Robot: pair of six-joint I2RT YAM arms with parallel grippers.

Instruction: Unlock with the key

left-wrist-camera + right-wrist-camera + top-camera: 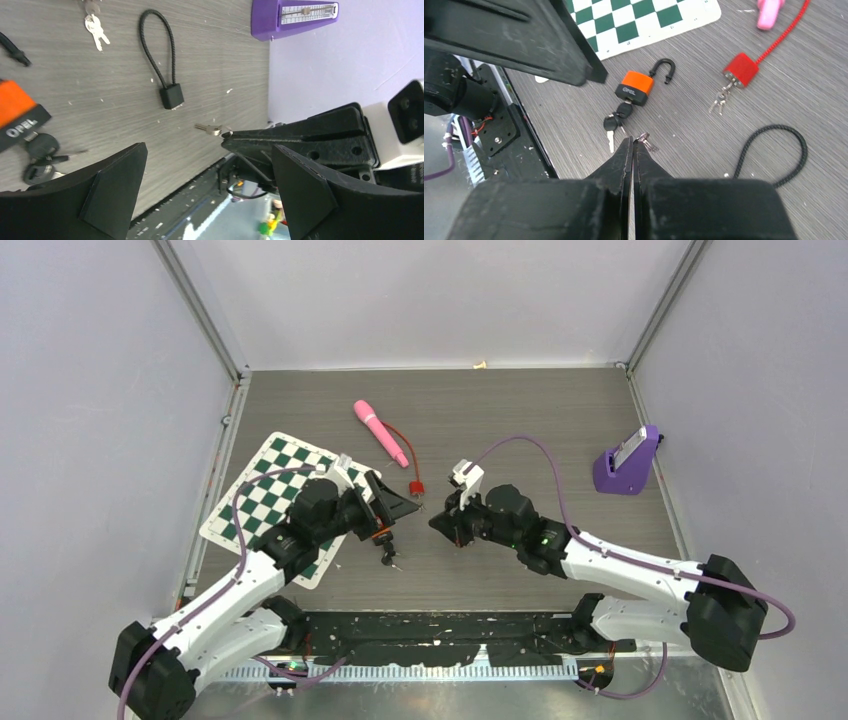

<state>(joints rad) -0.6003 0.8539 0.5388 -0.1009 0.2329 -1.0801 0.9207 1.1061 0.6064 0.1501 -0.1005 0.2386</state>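
Observation:
My right gripper [633,141] is shut, pinching the ring of a small silver key [644,137] at its tips, well above the table. The left wrist view shows that key [209,129] sticking out from the right gripper's fingertips [235,137]. A black cable lock [171,96] lies shut on the table beyond the key. An orange padlock [636,87] with its shackle open and black keys [616,120] in it lies between the arms. My left gripper [209,147] hangs open and holds nothing, facing the right gripper [437,523].
A red lock [740,70] on a red cable lies with its own keys [720,102] in it. A pink wand [380,432] lies further back. A green chessboard mat [262,502] is under the left arm. A purple metronome [628,462] stands at the right.

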